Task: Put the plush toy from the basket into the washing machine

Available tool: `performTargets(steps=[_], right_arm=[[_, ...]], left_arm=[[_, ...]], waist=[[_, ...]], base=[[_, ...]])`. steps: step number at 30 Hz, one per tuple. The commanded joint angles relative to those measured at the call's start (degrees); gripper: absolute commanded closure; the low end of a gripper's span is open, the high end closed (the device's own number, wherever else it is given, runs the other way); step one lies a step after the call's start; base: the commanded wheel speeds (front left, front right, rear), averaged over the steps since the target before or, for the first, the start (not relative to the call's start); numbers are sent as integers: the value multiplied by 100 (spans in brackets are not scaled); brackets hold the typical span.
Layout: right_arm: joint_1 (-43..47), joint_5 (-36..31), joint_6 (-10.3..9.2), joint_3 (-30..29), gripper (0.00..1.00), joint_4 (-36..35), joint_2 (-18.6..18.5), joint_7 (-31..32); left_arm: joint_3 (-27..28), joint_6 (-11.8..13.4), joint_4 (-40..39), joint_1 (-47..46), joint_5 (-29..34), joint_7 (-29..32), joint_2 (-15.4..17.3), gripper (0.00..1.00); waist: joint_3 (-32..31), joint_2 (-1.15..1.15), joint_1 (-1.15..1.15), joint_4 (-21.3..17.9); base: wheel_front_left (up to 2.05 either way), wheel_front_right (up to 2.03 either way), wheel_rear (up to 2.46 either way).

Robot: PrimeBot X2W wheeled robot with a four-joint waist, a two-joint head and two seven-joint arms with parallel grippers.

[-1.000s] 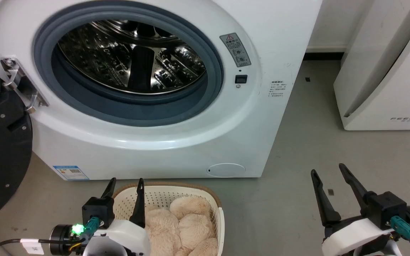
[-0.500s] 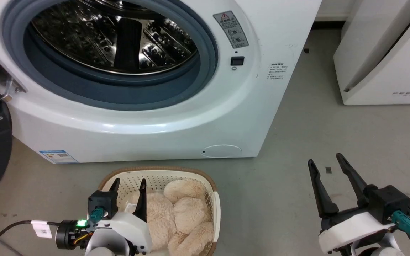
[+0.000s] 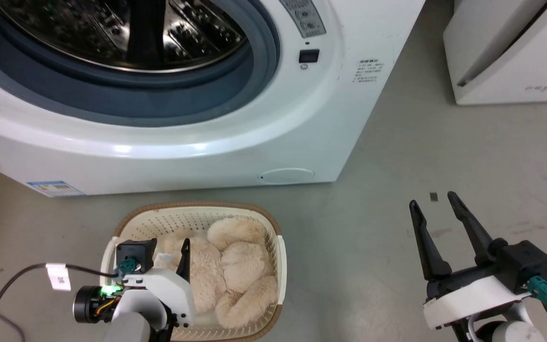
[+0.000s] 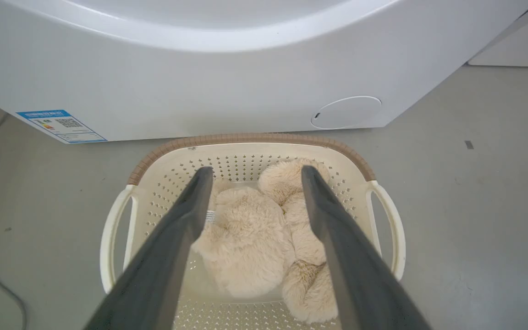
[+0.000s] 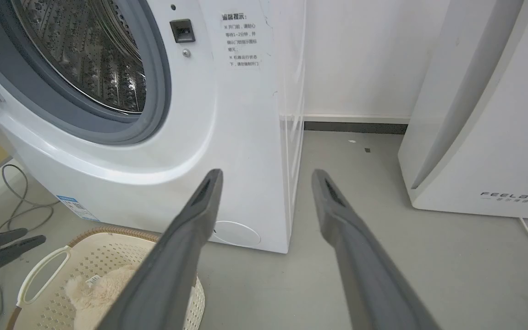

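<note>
**Item:** plush toy (image 3: 228, 266).
**Location:** inside the basket (image 3: 197, 211), lower centre-left of the head view. The basket stands on the floor near the front of the washing machine (image 3: 207, 142), whose open porthole takes the upper left.
**Left gripper** (image 4: 255, 168): jaws wide, empty, poised over the basket. In the left wrist view the toy lies ahead and below, framed between the two fingers. Its long axis runs roughly up-down the frame, along the fingers.
**Right gripper** (image 3: 432, 199): jaws wide, empty, lower right, well apart from the basket.
**Nearer arm:** left.
</note>
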Motion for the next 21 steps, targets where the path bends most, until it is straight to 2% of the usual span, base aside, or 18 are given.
performTargets(steps=[1, 21], right_arm=[[-128, 77, -3, 16, 0, -37, -22, -50], [-388, 272, -4, 121, 0, -217, -9, -289]], left_arm=[[-23, -27, 155, -145, -33, 19, 63, 0], [-163, -16, 1716, -1264, -435, 90, 355, 0]], waist=[[107, 0, -1, -36], [1277, 0, -1, -207]], base=[[0, 0, 0], [0, 0, 0]])
